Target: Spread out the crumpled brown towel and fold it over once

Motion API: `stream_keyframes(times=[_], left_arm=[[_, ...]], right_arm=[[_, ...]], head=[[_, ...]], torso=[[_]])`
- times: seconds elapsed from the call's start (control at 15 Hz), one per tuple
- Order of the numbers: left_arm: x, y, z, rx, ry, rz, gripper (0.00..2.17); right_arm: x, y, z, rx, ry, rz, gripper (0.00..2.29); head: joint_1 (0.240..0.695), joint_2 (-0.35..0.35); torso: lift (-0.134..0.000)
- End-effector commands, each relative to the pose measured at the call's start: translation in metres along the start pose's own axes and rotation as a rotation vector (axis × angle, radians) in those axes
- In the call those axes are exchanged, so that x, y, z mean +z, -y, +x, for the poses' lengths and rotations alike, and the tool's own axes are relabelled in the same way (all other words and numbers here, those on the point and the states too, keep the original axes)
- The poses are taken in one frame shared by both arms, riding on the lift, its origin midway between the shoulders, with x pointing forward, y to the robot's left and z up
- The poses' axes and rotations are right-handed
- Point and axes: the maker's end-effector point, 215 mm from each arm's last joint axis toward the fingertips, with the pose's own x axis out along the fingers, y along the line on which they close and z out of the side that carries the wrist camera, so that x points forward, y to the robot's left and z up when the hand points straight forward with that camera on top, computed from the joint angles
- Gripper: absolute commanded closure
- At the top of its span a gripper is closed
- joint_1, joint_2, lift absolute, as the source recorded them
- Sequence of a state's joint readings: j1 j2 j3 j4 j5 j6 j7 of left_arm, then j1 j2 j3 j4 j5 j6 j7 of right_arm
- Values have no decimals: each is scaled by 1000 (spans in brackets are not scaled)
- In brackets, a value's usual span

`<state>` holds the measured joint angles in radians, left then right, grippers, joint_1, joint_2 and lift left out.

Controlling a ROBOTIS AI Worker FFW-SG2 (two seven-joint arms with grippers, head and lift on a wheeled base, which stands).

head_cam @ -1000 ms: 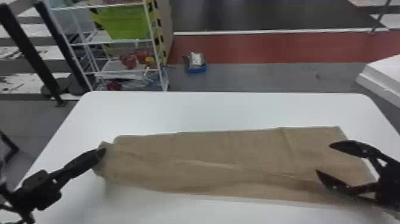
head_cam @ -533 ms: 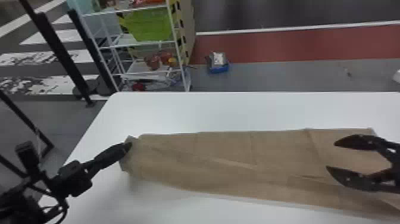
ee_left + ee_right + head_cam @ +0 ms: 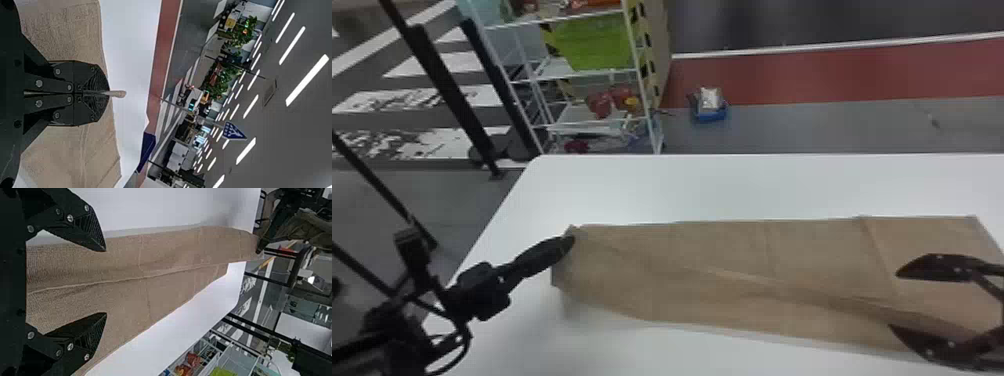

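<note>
Left fingers (image 3: 546, 255) around towel (image 3: 712, 250); bin (image 3: 597, 44) beyond

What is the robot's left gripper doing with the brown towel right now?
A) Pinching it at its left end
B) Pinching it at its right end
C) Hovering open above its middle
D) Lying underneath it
A: the left gripper is shut with a bit of the brown towel poking out between its fingertips, at the towel's left end in the head view.

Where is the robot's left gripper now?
In the head view, the left gripper is left of centre, closed on the brown towel at its left end.
</note>
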<state>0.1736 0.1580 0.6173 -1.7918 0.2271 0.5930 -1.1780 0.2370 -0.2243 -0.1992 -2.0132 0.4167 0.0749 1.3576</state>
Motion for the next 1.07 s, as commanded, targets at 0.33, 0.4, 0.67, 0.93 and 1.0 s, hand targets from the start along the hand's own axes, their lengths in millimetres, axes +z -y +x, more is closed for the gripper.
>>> stream_keyframes(times=[0.33, 0.4, 0.67, 0.93, 1.0], left_arm=[[-11, 2, 10, 4, -38, 5, 1430], [-11, 3, 10, 3, -39, 6, 1430], [-11, 2, 11, 5, -43, 9, 1430], [-12, 1, 10, 7, -44, 9, 1430], [-12, 1, 10, 8, -46, 9, 1430]], right_arm=[[-27, 12, 11, 15, -94, 90, 586], [-24, 13, 18, 27, -90, 90, 586], [-31, 13, 45, 74, -113, 121, 589], [-37, 5, 63, 118, -134, 144, 680], [-38, 5, 65, 121, -136, 146, 701]], head=[[695, 191], [695, 186], [695, 197], [695, 215], [695, 217]], torso=[[-123], [-123], [-123], [-123], [-123]])
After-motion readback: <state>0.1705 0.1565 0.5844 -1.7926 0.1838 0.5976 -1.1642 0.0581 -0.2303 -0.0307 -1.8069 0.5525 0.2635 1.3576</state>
